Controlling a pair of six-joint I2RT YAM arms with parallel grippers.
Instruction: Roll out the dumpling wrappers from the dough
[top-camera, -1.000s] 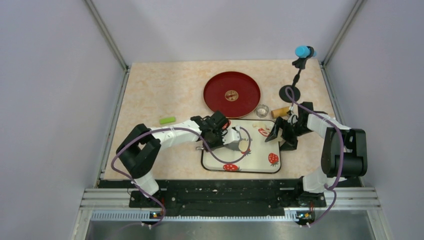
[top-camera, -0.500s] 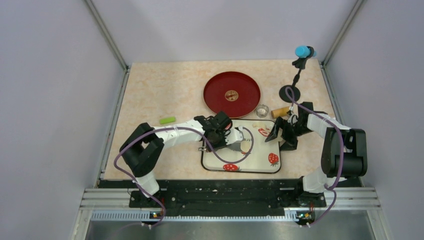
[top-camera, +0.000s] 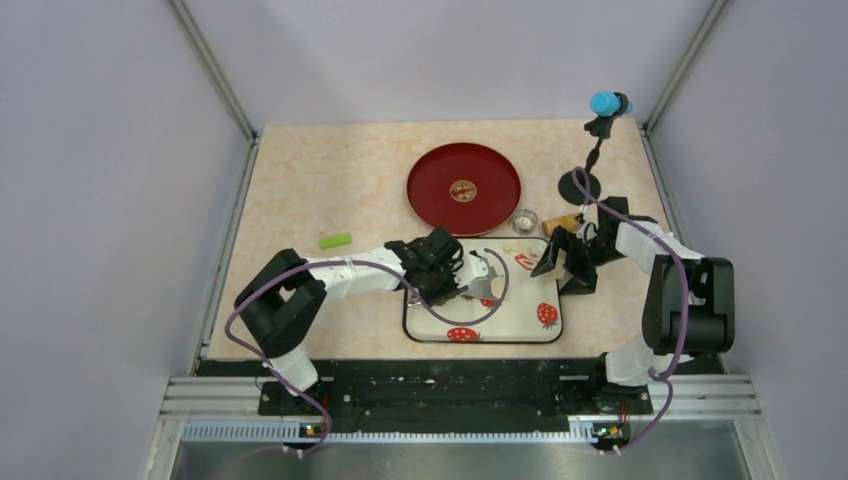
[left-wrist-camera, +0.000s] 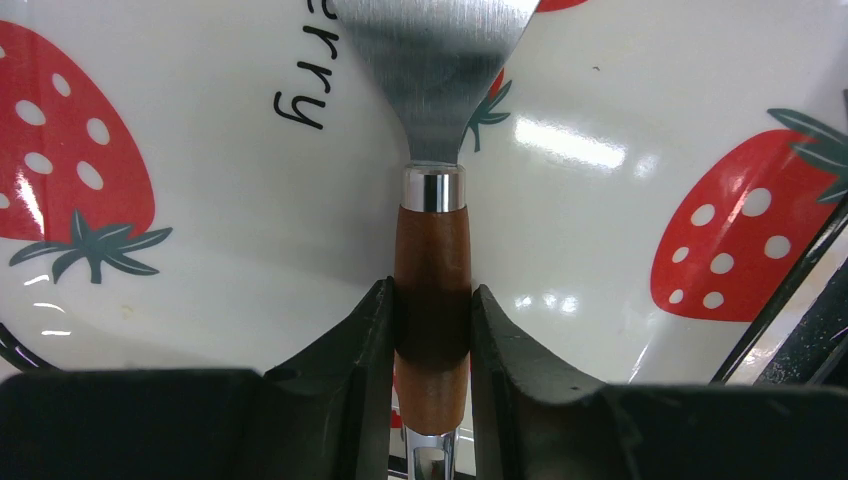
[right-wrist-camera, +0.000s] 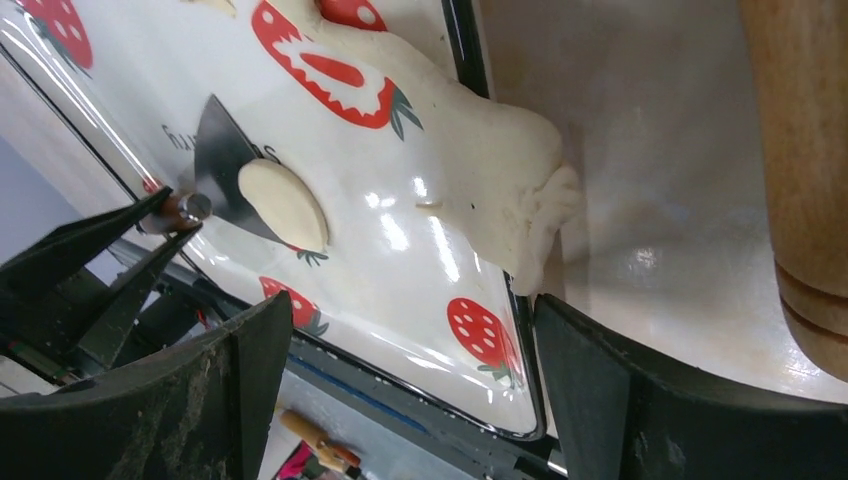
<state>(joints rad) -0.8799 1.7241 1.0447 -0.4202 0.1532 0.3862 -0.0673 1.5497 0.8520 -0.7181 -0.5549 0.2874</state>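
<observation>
The left pincer (left-wrist-camera: 432, 300) is clamping the reddish-brown wooden handle of a metal spatula (left-wrist-camera: 432, 225), its two black fingers (left-wrist-camera: 365, 350) pressing on either side of the handle and closed only as far as it allows. The spatula's brushed-steel blade is fanning out over the strawberry tray (left-wrist-camera: 610, 230), a glossy white tray printed with red strawberries. Beside the blade, black lettering on the tray is showing the letters "rry"; the start of the word is running out of the picture.

From the right wrist, one dumpling wrapper (right-wrist-camera: 285, 205), a small pale oval disc, is lying on the blade over the tray, apart from the rest of the dough (right-wrist-camera: 490, 170). That dough is lying as a thick, lumpy pale mass at the tray's right side, draping over the black rim and touching the tabletop (right-wrist-camera: 660, 200). More black writing is showing next to the blade here, but it is too tilted to read.

The right pincer (right-wrist-camera: 412, 300) is standing wide open with nothing between its fingers (right-wrist-camera: 240, 400), hanging over the tray's right edge near the dough. A tan wooden roller (right-wrist-camera: 805, 150) is lying just beyond it.

From above, the tray (top-camera: 500, 325) is sitting between the two arms, with a red plate (top-camera: 463, 187) behind it and a small metal ring (top-camera: 525, 220) between the plate and the tray. A green piece (top-camera: 335, 241) is lying off to the left.
</observation>
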